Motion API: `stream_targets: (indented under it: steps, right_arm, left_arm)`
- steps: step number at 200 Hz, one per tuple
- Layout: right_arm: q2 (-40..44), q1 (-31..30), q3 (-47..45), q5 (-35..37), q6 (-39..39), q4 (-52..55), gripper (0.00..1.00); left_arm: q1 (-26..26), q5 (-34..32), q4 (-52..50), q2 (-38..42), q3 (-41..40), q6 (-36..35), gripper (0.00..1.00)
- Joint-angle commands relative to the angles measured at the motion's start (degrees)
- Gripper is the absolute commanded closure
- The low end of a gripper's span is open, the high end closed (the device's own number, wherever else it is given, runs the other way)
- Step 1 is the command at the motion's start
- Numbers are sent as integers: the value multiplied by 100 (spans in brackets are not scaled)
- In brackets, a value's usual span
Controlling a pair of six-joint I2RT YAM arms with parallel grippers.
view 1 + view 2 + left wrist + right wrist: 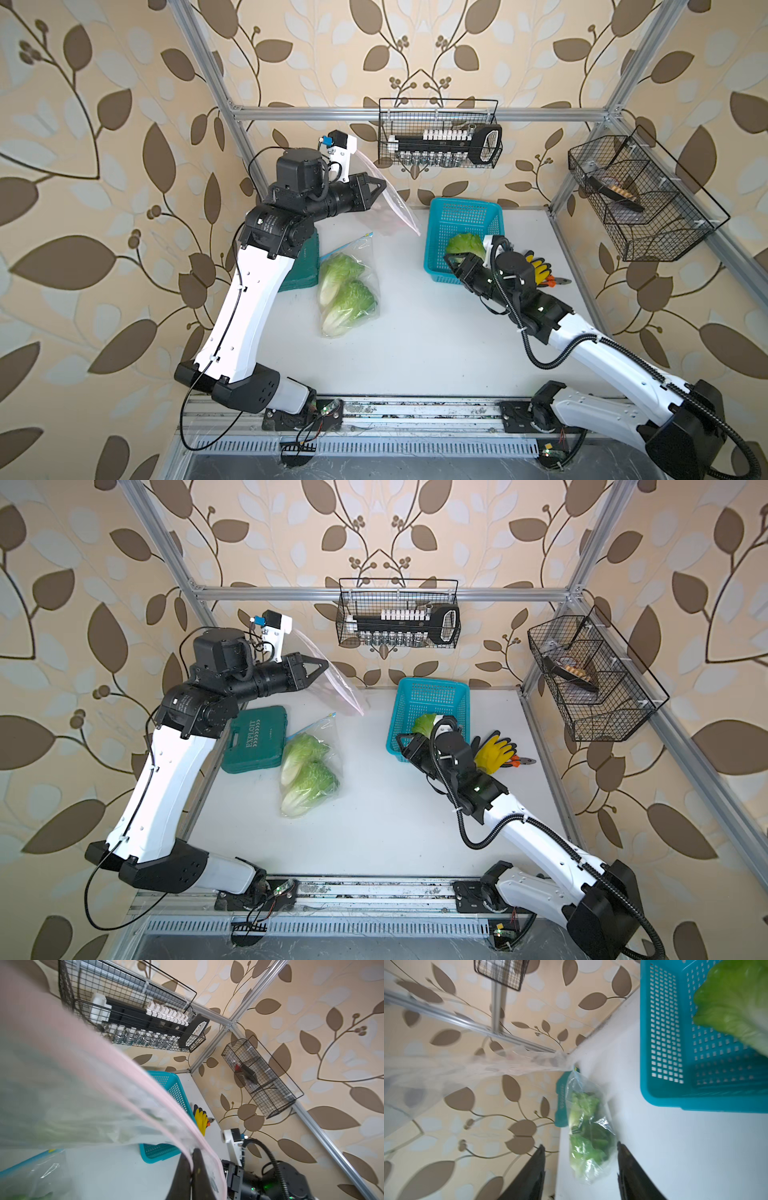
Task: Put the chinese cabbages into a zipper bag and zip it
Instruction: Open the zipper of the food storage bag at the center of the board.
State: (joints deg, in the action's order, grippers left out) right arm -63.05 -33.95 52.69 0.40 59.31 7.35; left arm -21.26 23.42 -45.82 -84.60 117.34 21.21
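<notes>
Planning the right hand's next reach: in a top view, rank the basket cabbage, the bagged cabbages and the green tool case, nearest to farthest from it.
From the right hand:
1. Basket cabbage, just beside it in the blue basket.
2. Bagged cabbages, in the middle, across from it.
3. Green tool case, beyond them, on the robot's left.

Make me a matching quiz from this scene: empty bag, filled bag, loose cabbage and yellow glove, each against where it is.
Things:
1 empty bag
2 filled bag
3 loose cabbage
4 yellow glove

Places:
A in the blue basket
B on the table beside the green case
C outside the basket, beside it
D pinched in the left tool, raised

Pairs: 1-D; 2-B; 3-A; 4-C
</notes>
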Motion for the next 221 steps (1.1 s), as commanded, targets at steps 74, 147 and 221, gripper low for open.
stream_targets:
  steps: [74, 147, 221]
  right_arm:
    - [-1667, -311, 1225, -851, -1213, 956, 44]
    - [-418, 743, 585, -1464, -1616, 2111, 36]
    - [-1185, 126, 850, -1069, -1113, 1469, 36]
  left_arm:
    - [-1894, -839, -3167, -2492, 1126, -1574, 100]
    - [-1886, -480, -2437, -2866, 512, -1208, 100]
    - [-1884, -178, -2280, -3012, 536, -1048, 100]
